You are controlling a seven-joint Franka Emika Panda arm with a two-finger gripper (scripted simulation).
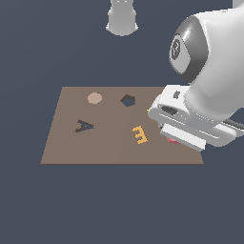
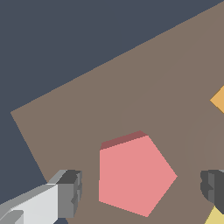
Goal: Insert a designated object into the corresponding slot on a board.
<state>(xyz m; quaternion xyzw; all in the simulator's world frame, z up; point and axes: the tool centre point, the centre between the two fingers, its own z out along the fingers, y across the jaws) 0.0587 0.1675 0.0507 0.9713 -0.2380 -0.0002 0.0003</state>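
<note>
Pentagon block (image 2: 133,175) lies flat on the board (image 2: 131,87), between my gripper's (image 2: 142,188) spread, empty fingers.
Looks light, rigid, thin — I'd pinch two opposite edges low; slick faces may slip.

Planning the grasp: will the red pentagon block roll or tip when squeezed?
Probably neither: the red pentagon block lies flat on the board. It looks rigid. The slanted sides could twist it between the open gripper jaws.

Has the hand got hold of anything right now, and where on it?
Nothing is held. The hand is open, its fingers apart on either side of the red pentagon block, not touching it.
</note>
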